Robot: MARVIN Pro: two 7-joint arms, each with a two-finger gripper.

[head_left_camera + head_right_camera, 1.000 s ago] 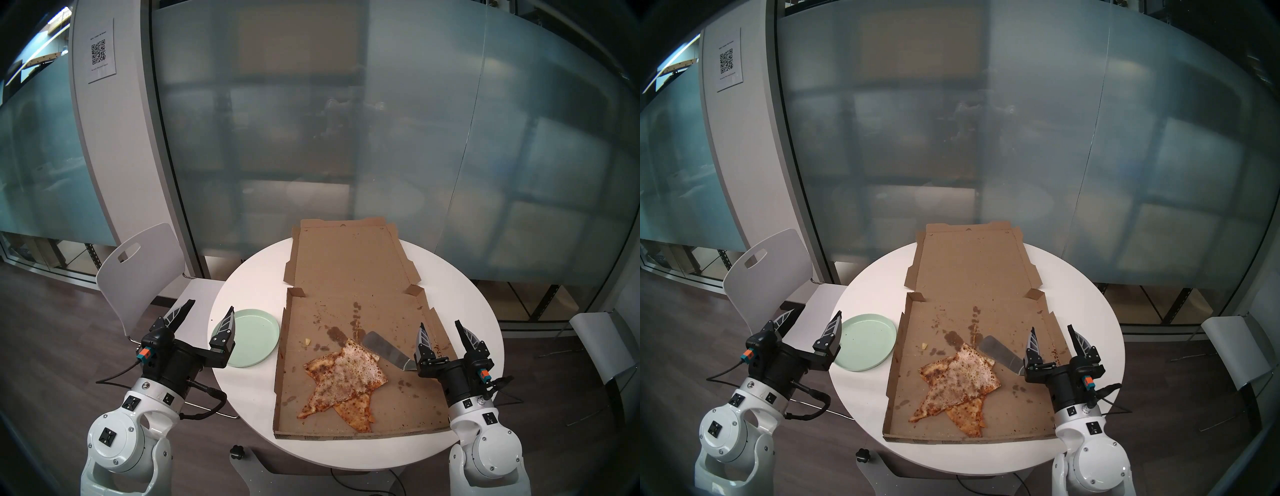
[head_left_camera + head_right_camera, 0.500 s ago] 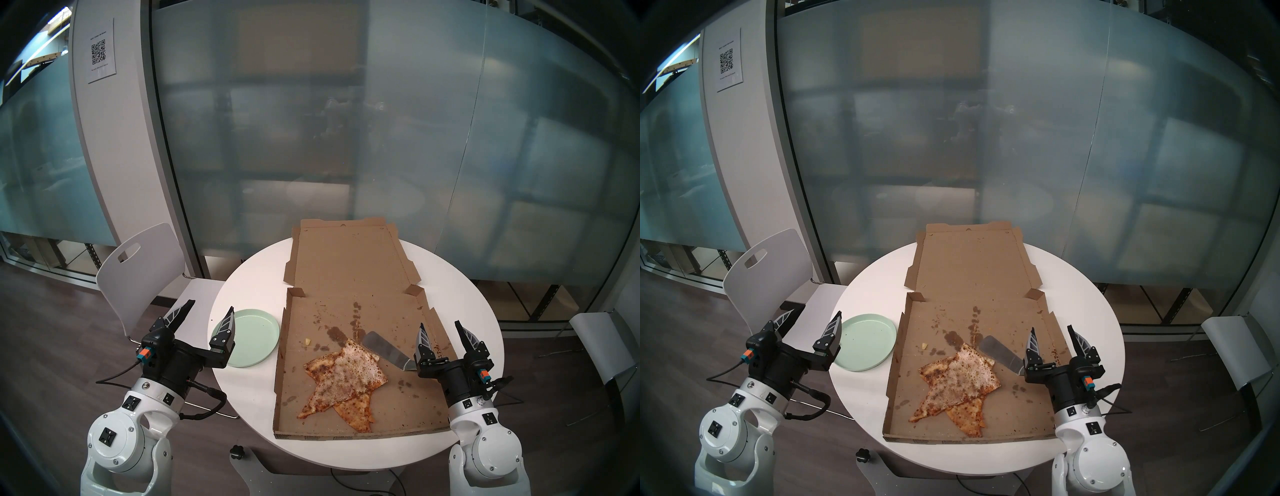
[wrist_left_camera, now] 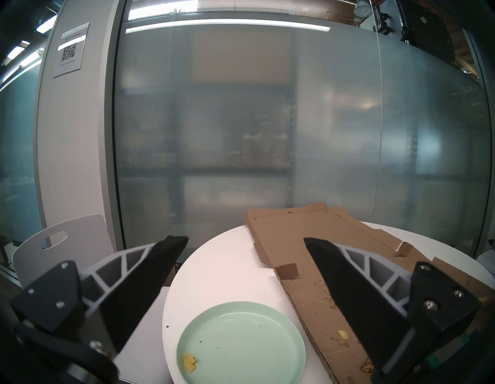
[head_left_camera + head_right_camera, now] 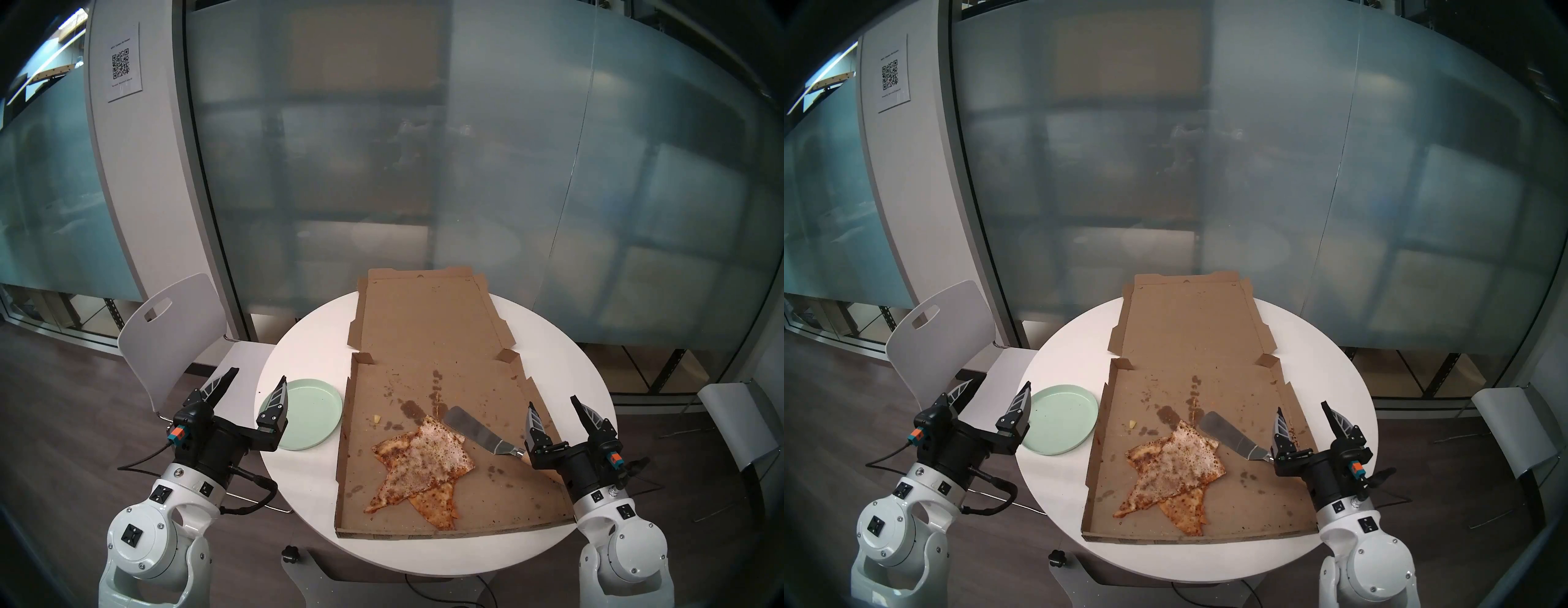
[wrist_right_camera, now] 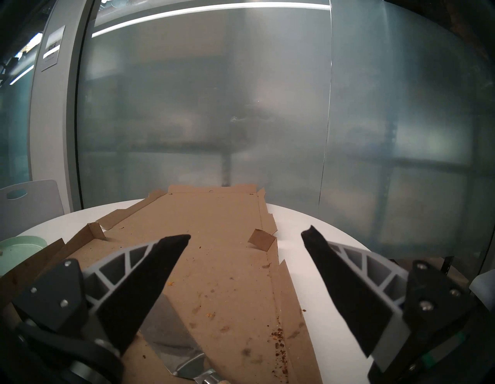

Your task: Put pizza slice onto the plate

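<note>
The pale, brown-speckled pizza slice [image 4: 424, 463] [image 4: 1178, 463] lies flat in the near half of an open cardboard pizza box [image 4: 424, 335], overlapping a more orange slice [image 4: 437, 505]. The mint-green plate [image 4: 314, 414] [image 4: 1064, 418] [image 3: 241, 338] sits on the table left of the box, with only a yellow crumb [image 3: 190, 362] on it. My left gripper [image 4: 258, 375] [image 3: 243, 239] hovers open at the plate's near-left rim. My right gripper [image 4: 552, 402] [image 5: 246, 233] is open and empty above the box's right wall, just over the handle of a metal spatula [image 4: 471, 429] [image 5: 171, 329].
The round white table [image 4: 305, 352] carries the box, whose lid lies open toward the frosted glass wall. A white chair [image 4: 169, 331] stands at the left and another chair [image 4: 734, 420] at the right. A small crumb [image 4: 376, 419] lies in the box.
My right arm has shifted to the right and slightly nearer, uncovering the spatula's neck and part of its handle. The left arm, pizza and plate have not moved.
</note>
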